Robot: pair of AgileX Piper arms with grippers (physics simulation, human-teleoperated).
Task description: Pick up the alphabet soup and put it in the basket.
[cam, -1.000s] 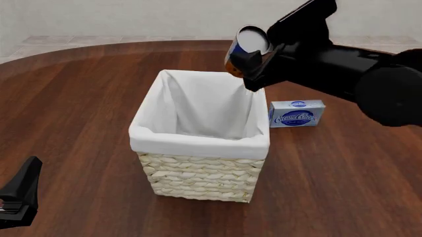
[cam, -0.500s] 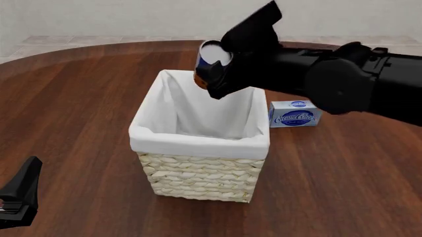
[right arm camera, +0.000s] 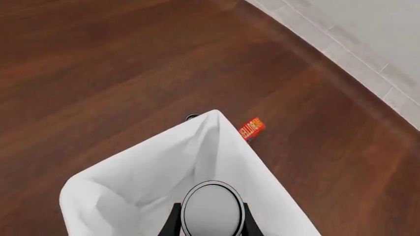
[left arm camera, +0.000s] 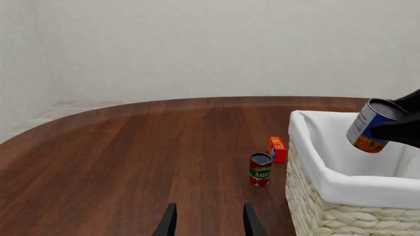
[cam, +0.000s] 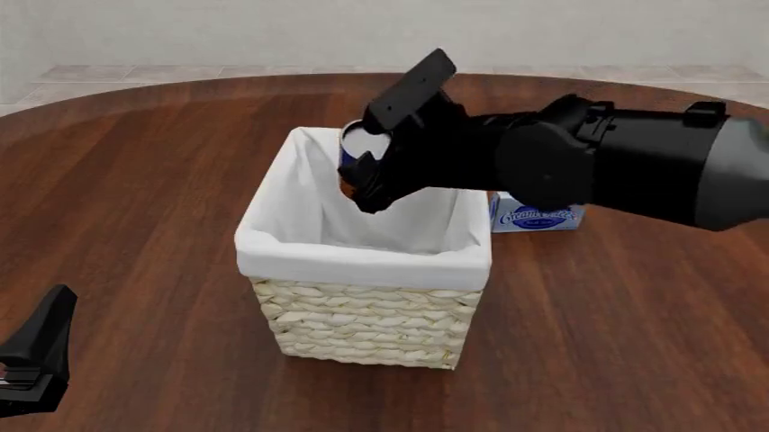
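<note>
The alphabet soup (cam: 357,142), a small blue can with an orange lower part and a silvery top, is held tilted in my right gripper (cam: 366,175), which is shut on it. It hangs over the far part of the basket's opening, about level with the rim. The basket (cam: 360,263) is pale wicker with a white liner, mid-table. In the right wrist view the can's top (right arm camera: 212,209) sits between the fingers above the liner (right arm camera: 131,182). The left wrist view shows the can (left arm camera: 371,125) over the basket (left arm camera: 328,184). My left gripper (left arm camera: 208,223) is open and empty, low at the near left (cam: 36,355).
A blue-and-white cream cheese box (cam: 538,216) lies right of the basket, partly behind my right arm. A tomato sauce can (left arm camera: 260,168) and an orange-red box (left arm camera: 278,149) stand beyond the basket; the box also shows in the right wrist view (right arm camera: 251,129).
My right gripper has carried the can leftward and down, from above the basket's far right corner to over its opening near rim height. The left arm has not moved.
</note>
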